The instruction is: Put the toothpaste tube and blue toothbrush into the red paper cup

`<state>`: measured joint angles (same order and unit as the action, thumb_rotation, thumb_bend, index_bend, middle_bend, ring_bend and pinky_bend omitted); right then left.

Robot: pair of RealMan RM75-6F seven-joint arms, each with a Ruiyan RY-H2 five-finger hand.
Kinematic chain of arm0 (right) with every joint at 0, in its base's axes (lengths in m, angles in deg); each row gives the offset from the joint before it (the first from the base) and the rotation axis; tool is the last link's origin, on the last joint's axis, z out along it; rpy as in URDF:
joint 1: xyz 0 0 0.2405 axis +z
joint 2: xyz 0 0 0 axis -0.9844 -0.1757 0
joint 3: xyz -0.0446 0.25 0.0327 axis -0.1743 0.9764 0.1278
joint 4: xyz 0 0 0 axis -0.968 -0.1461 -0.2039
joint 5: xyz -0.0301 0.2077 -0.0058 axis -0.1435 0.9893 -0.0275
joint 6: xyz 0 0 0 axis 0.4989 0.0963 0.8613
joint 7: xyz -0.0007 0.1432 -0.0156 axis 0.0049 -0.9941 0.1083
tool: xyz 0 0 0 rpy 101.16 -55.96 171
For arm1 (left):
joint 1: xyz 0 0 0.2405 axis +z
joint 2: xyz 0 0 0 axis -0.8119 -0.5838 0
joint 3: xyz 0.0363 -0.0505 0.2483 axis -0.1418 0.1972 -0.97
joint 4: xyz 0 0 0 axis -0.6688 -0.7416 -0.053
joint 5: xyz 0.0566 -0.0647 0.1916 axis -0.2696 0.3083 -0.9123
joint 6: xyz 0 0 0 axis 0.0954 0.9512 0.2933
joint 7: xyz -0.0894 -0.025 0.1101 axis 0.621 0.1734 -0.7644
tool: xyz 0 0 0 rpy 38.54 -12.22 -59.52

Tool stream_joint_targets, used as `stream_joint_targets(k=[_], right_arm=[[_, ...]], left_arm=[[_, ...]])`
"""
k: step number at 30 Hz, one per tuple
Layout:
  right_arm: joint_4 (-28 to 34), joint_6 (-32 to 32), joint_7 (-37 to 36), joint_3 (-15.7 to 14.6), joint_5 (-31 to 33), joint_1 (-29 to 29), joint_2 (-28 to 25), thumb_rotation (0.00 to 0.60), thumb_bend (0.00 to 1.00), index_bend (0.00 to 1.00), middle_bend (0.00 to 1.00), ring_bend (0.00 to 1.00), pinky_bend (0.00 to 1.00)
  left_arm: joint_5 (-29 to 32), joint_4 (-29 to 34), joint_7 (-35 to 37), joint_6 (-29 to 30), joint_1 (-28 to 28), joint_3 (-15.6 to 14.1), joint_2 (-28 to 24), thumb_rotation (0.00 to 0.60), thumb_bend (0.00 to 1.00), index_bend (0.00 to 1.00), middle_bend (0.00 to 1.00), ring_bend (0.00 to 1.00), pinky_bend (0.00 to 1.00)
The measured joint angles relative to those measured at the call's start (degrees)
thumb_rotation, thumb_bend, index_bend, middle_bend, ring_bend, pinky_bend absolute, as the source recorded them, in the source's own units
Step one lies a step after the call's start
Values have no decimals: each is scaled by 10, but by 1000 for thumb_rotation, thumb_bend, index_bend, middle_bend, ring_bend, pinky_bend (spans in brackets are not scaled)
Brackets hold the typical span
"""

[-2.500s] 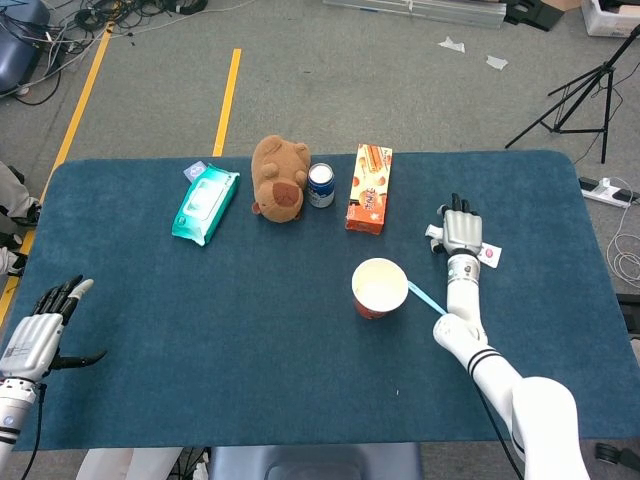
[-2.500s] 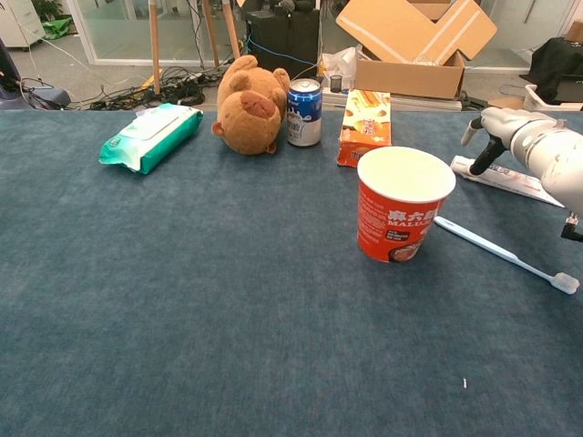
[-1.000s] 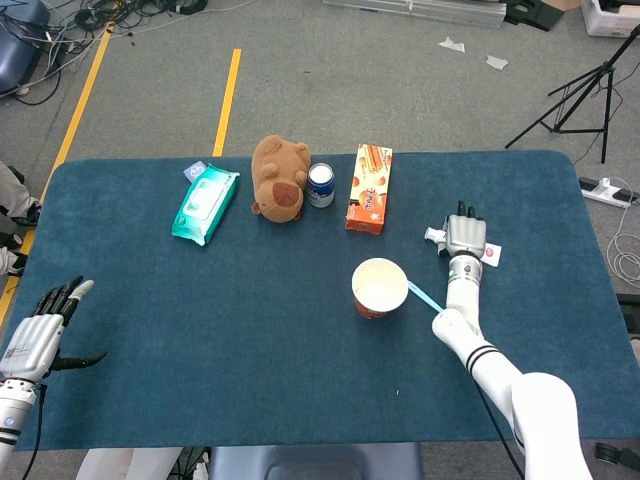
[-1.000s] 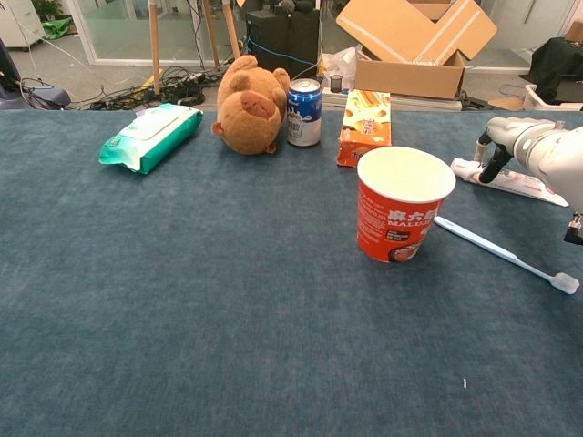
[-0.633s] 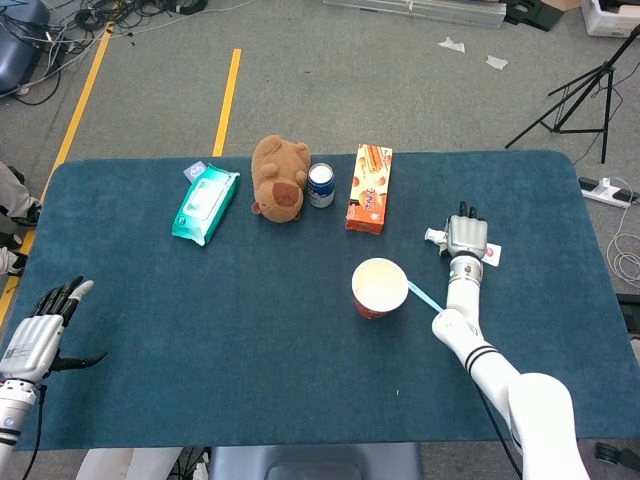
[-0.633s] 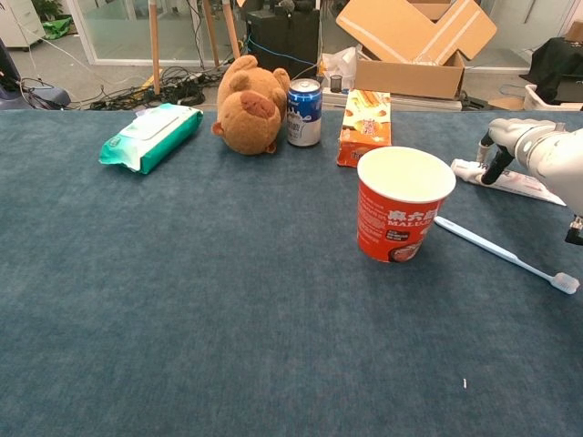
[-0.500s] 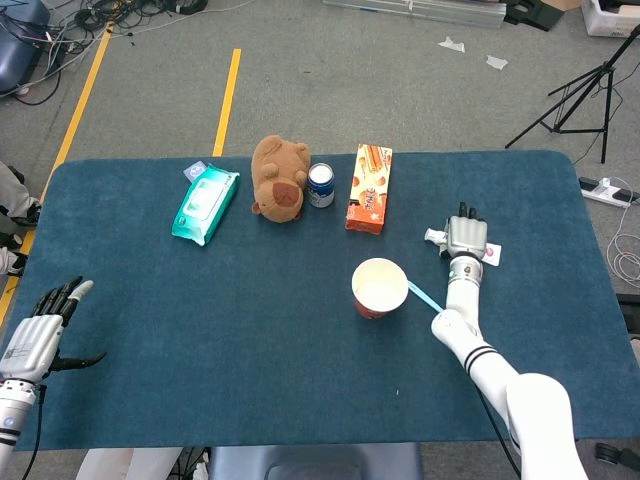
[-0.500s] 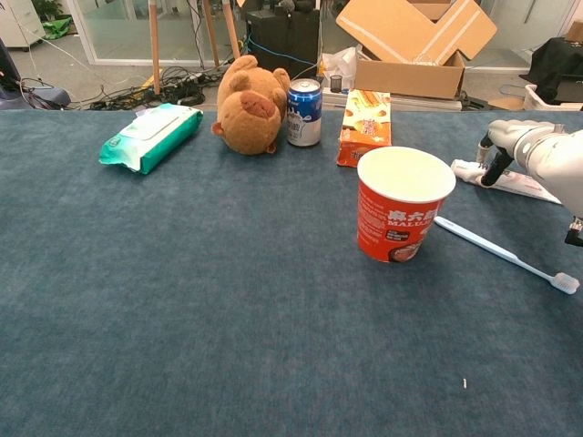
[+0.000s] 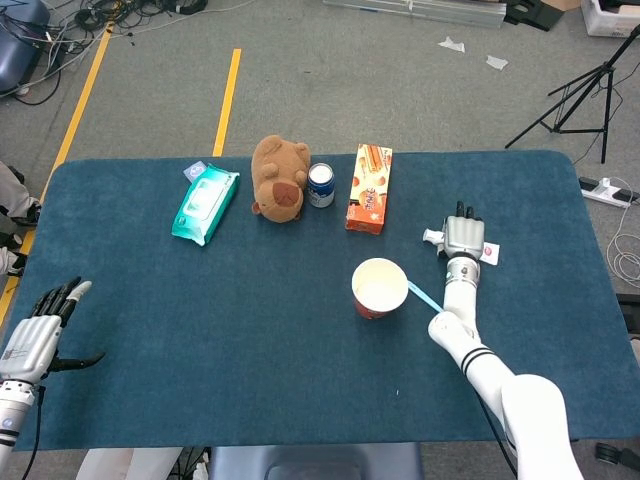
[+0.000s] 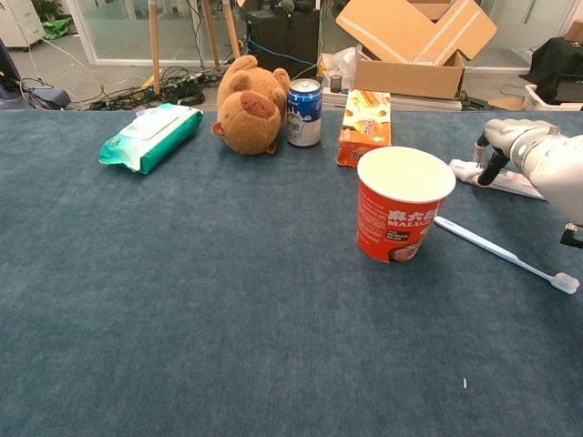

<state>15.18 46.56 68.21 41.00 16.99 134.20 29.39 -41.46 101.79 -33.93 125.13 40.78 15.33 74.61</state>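
Note:
The red paper cup (image 9: 379, 288) (image 10: 404, 215) stands upright and empty, right of the table's middle. The blue toothbrush (image 9: 425, 296) (image 10: 501, 253) lies flat beside it on the right, one end near the cup's base. The white toothpaste tube (image 9: 490, 253) (image 10: 466, 169) lies further right and back. My right hand (image 9: 461, 237) (image 10: 525, 152) is down on it, fingers curled over its far side and thumb against its near side, hiding most of the tube. My left hand (image 9: 36, 334) hovers with fingers apart and nothing in it at the table's near left edge.
Along the back stand a green wipes pack (image 9: 205, 203) (image 10: 151, 136), a brown plush toy (image 9: 278, 178) (image 10: 249, 104), a blue can (image 9: 321, 185) (image 10: 304, 112) and an orange snack box (image 9: 369, 188) (image 10: 365, 126). The blue cloth table (image 9: 250, 340) runs on well beyond the tube.
My right hand has lowered from above the tube onto it, its fingers curling in. In the last half second, hand and tube together shifted slightly left. Cup, brush and left hand have not moved.

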Motion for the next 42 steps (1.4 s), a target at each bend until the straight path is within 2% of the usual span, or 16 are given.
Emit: stream_joint_targets(k=[8, 14, 30, 42], right_arm=[[31, 11, -24, 1, -14, -12, -11, 600, 303, 642, 59, 0, 220], [92, 33, -40, -1, -25, -30, -38, 600, 306, 652, 66, 0, 219], [357, 150, -74, -23, -56, -105, -161, 600, 319, 653, 71, 0, 219], [497, 217, -120, -41, -89, -148, -231, 600, 320, 653, 73, 0, 220]], left_arm=[[0, 2, -2, -1, -1, 0, -1, 600, 0, 0, 1, 0, 0], [-1, 5, -9, -1, -2, 1, -1, 600, 0, 0, 0, 0, 0], [-2, 20, -34, -2, -7, 2, -2, 600, 0, 0, 0, 0, 0], [-1, 26, -46, -2, -9, 2, -1, 600, 0, 0, 0, 0, 0]])
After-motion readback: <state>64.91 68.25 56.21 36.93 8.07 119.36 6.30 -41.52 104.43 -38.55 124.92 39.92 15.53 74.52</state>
